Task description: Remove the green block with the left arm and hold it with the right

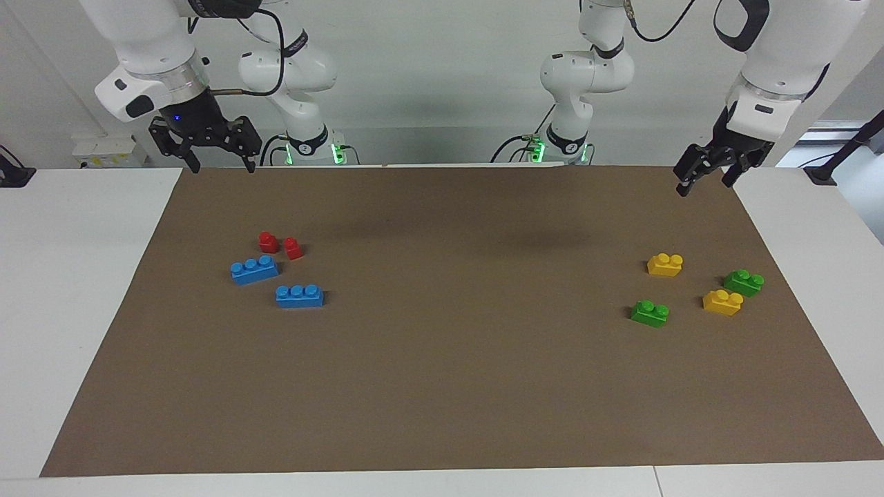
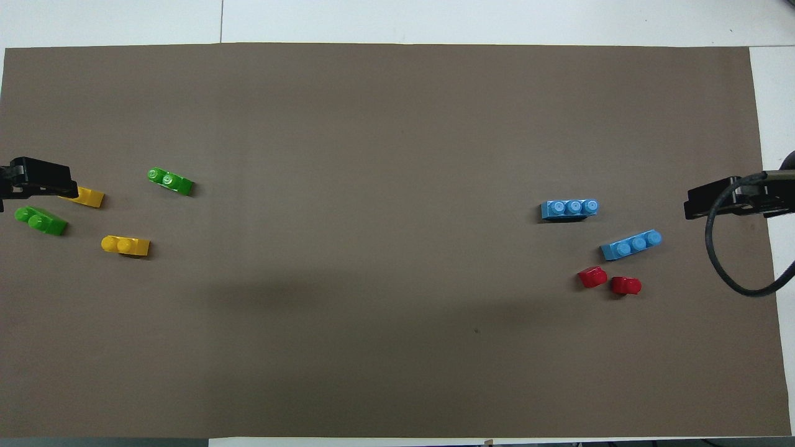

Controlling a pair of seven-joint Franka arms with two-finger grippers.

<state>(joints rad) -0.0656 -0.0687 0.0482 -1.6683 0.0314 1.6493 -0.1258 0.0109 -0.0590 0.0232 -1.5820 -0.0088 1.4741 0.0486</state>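
Note:
Two green blocks lie on the brown mat [image 1: 442, 386] at the left arm's end. One green block [image 1: 649, 313] [image 2: 170, 181] is toward the mat's middle. The other green block [image 1: 744, 282] [image 2: 40, 220] is close to the mat's end edge. My left gripper [image 1: 703, 188] [image 2: 67, 185] hangs open and empty in the air over the mat's edge at that end, well above the blocks. My right gripper [image 1: 223, 169] [image 2: 690, 208] hangs open and empty over the mat's edge at the right arm's end.
Two yellow bricks [image 1: 665, 264] [image 1: 722, 302] lie among the green ones. In the overhead view the left gripper covers part of one yellow brick [image 2: 87, 197]. Two blue three-stud bricks [image 1: 254, 270] [image 1: 299, 295] and two small red pieces [image 1: 268, 241] [image 1: 293, 248] lie at the right arm's end.

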